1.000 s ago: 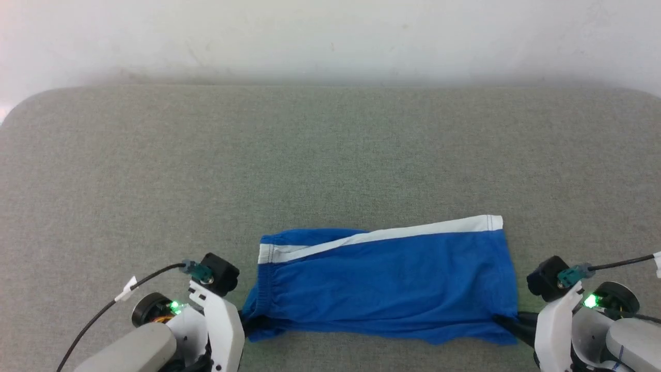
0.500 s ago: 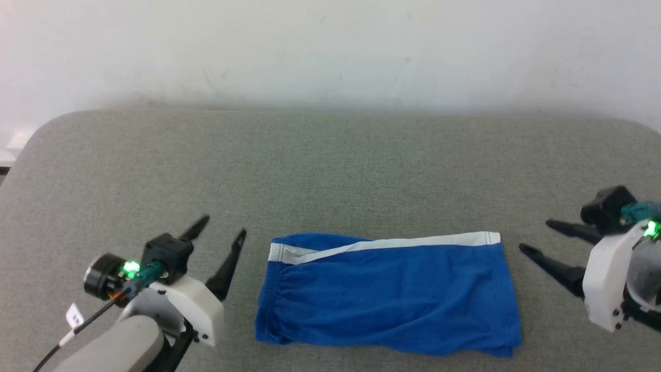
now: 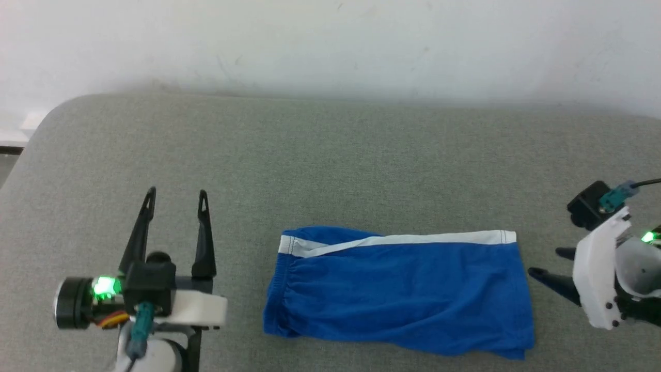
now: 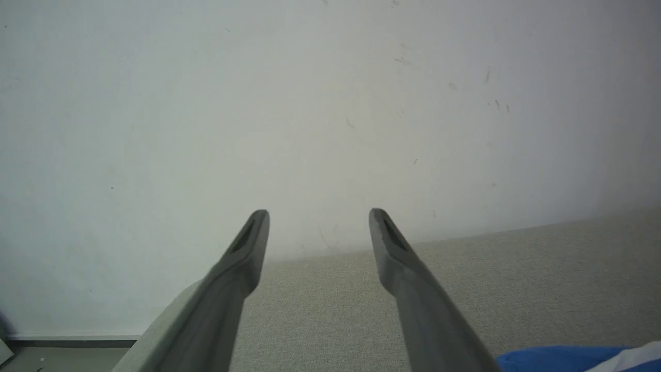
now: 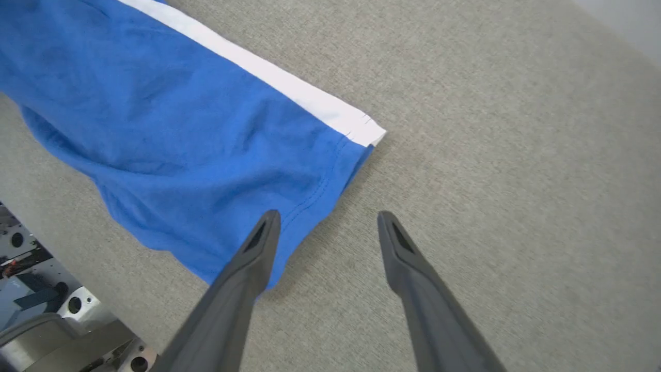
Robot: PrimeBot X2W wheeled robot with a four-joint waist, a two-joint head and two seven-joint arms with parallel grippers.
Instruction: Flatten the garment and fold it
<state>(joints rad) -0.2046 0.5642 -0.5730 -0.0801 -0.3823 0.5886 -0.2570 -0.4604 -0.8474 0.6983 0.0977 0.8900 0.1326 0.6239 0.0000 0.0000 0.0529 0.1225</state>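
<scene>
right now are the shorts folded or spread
Folded, it seems: the shorts lie as a narrow band, a lower layer peeking at the near edge.

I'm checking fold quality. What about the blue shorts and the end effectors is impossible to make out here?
Bright royal-blue soft fabric shorts with white trim: under layers, head view, covered by the top layer.
Their waistband end: right wrist view, cut off by the top and left edges.
Most of the shorts: left wrist view, cut off by the bottom edge.
Right end effector: finger bases, head view, behind its white wrist housing.
</scene>
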